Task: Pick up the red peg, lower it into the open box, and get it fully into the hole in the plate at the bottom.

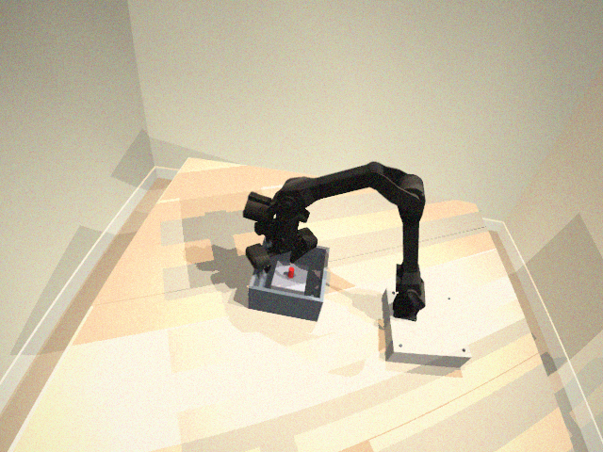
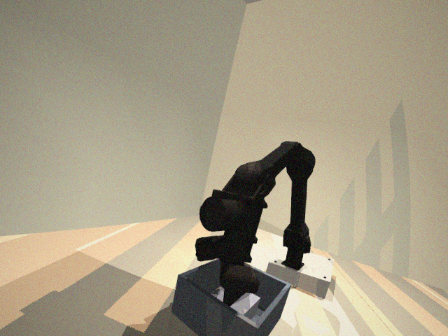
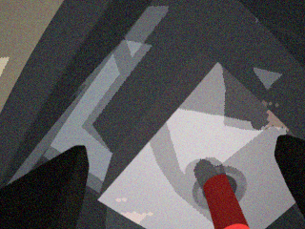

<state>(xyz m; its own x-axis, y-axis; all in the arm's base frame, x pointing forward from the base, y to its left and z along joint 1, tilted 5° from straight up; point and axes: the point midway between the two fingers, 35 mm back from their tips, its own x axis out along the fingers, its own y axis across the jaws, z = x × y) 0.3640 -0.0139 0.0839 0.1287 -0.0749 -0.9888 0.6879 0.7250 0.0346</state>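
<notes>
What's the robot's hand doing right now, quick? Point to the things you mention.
Gripper (image 1: 281, 265) (image 3: 184, 151): open, fingers spread wide, holding nothing; the red peg (image 1: 291, 272) (image 3: 224, 200) is between them, ungripped.
</notes>
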